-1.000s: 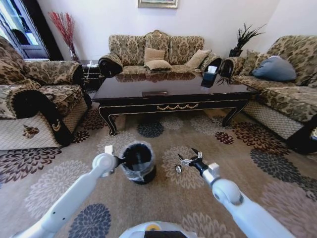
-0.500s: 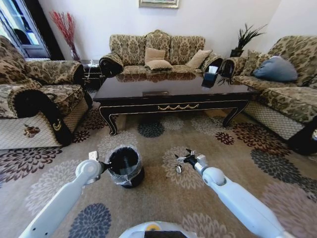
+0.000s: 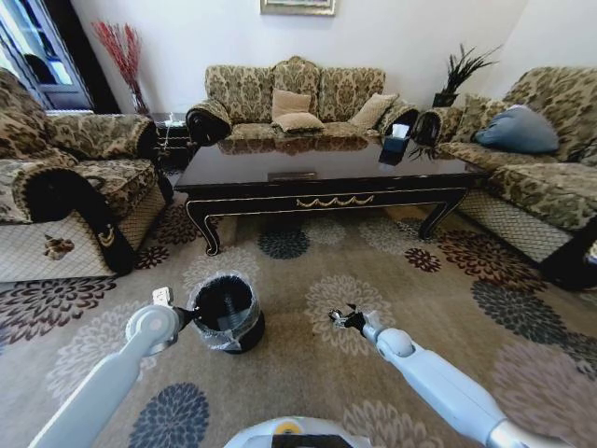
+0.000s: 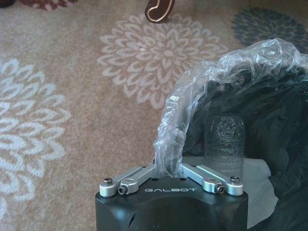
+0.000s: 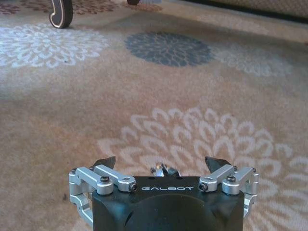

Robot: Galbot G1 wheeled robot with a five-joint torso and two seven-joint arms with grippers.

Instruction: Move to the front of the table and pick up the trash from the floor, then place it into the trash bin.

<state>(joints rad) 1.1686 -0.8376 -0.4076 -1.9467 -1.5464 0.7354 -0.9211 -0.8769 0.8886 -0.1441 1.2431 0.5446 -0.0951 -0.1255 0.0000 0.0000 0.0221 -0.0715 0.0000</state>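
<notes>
The black trash bin (image 3: 227, 314) with its clear liner stands on the patterned floor (image 3: 308, 373), in front of the dark table (image 3: 317, 177). My left gripper (image 3: 184, 317) is shut on the bin's liner-covered rim (image 4: 168, 144). Inside the bin stands a clear bottle (image 4: 224, 139) beside a white piece (image 4: 262, 185). My right gripper (image 3: 343, 320) is low over a cream flower medallion. It (image 5: 161, 163) is open, and a tiny silvery piece of trash (image 5: 163, 169) lies between its fingertips (image 5: 107, 161).
Sofas (image 3: 294, 98) ring the carpet on the left, far and right sides. A curved table leg (image 5: 60, 12) stands ahead of the right gripper. A small dark tissue box (image 3: 395, 142) sits on the table's far right corner.
The left arm has drawn the bin to the left and nearer me. The right gripper has come down and back, closer to the carpet around the silvery piece.
</notes>
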